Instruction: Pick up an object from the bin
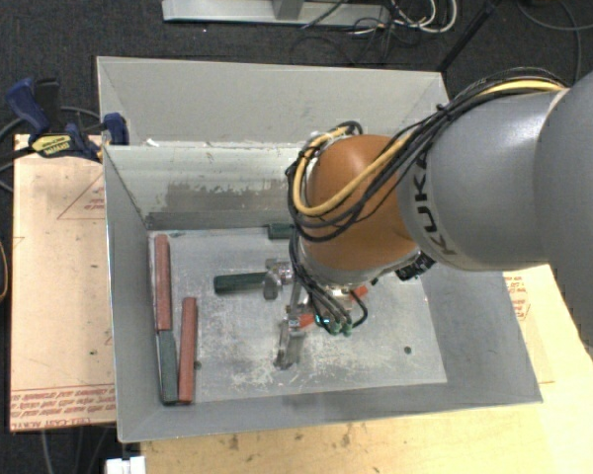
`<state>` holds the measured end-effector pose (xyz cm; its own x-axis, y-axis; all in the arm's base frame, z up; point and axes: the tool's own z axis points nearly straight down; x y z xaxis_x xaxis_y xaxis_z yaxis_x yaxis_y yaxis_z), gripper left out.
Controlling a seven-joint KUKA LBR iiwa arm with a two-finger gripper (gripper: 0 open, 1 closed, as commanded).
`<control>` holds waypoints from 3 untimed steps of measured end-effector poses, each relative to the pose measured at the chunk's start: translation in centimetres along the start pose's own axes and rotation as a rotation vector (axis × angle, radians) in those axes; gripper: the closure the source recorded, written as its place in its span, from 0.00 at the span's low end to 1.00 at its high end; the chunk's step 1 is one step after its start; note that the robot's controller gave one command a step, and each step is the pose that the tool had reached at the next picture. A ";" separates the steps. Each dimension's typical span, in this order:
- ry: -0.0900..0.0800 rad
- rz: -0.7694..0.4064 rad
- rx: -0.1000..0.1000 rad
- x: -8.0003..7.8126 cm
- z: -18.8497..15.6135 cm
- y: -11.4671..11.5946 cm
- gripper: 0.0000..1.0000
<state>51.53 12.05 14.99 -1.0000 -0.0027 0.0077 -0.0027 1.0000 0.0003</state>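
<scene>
Main risk: the gripper (pixel 289 349) sat low over bare bin (pixel 415 358) floor with nothing visibly under its tip, so closing there would likely have come up empty. Pressing lower could have scraped the metal floor. The nearest thing was a dark green stick (pixel 239 282), lying flat just up and left of the tip. A sideways move toward it could have shoved it away rather than trapped it.

The gripper stood open, with its two metal fingers well apart. Nothing was seen held.

Pose: the arm came in from the right, with the orange cover (pixel 361 205) above and behind the tip and the tool pointing down at the floor. Two red sticks (pixel 162 284) and another green one lay well to the left along the wall. A small dark piece (pixel 280 230) lay beyond, near the back wall.
</scene>
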 end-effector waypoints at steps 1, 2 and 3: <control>-0.009 -0.197 -0.001 -9.2 8.0 3.9 0.00; -0.010 -0.195 -0.001 -9.2 7.6 3.9 1.00; -0.018 -0.248 0.000 -6.8 -6.6 1.9 1.00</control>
